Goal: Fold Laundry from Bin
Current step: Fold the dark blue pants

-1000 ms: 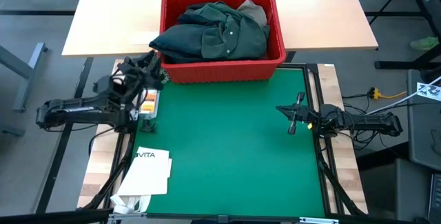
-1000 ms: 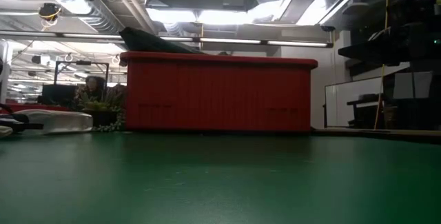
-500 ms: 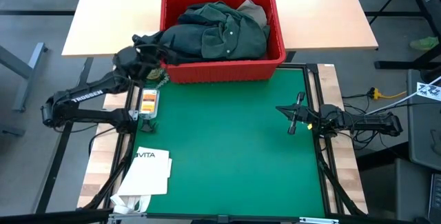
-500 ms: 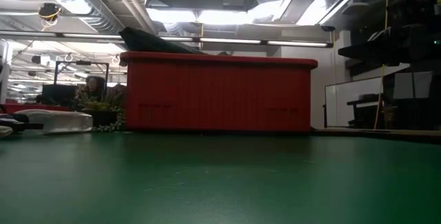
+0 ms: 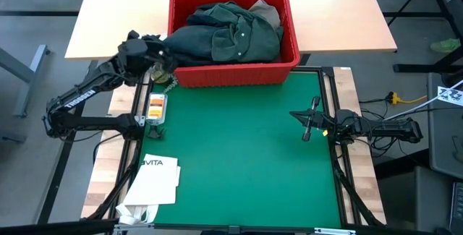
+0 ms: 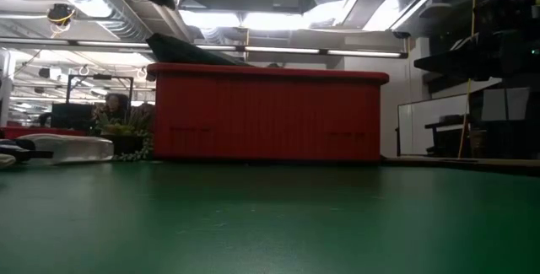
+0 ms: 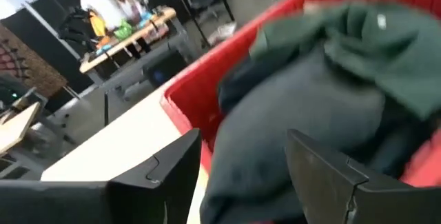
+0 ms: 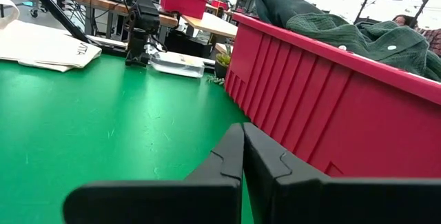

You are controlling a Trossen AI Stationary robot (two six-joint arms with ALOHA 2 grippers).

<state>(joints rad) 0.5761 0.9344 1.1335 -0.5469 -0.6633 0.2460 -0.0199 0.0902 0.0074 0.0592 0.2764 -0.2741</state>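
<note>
Fingers of the left gripper (image 7: 241,176) are wide, near the dark blue garment in the bin's (image 5: 239,72) left end; next, grab it; right gripper (image 5: 309,124) is closed

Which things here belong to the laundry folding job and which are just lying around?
Part of the job:
- red bin
- dark green shirt heaped in the bin
- green mat
- left hand, open at the bin's corner

Just lying about:
- white VITA bag
- right hand, shut, waiting over the mat's edge
</note>
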